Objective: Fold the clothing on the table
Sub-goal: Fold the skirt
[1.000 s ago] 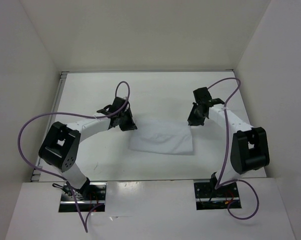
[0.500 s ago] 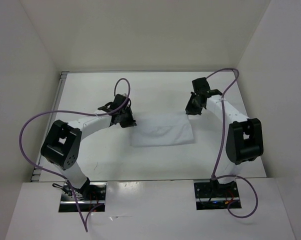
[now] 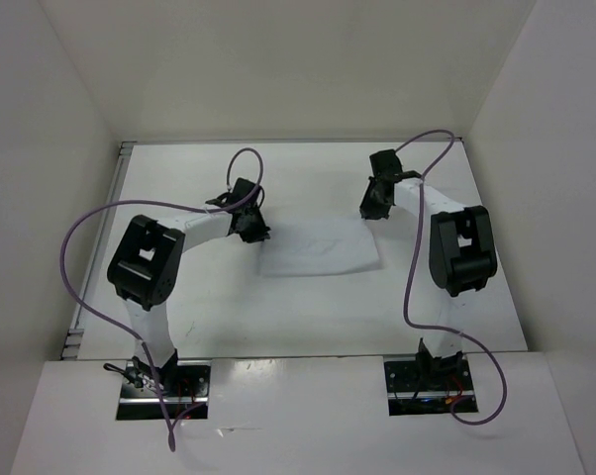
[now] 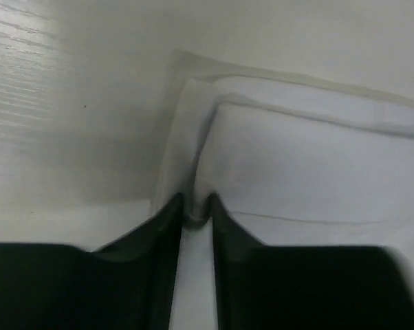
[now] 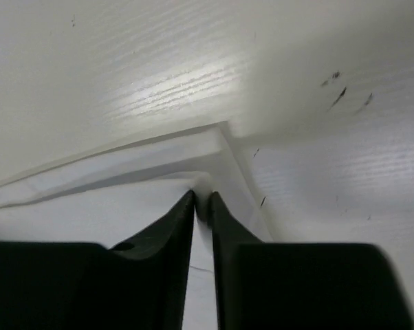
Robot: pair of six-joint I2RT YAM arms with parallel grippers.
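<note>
The clothing is a white garment lying flat as a folded rectangle in the middle of the table. My left gripper sits low at its far left corner. In the left wrist view the gripper has a small bunch of the layered clothing pinched between its tips. My right gripper is at the far right corner. The right wrist view shows this gripper nearly closed, with a fold of clothing caught between its tips.
White walls stand on three sides of the table. A metal rail runs along its left edge. Purple cables loop off both arms. Dark scuff marks dot the table beyond the right corner.
Both grippers have carried the cloth's edge toward the far side and come down lower. The clothing now lies as a narrower rectangle, its top layer laid over the far edge.
</note>
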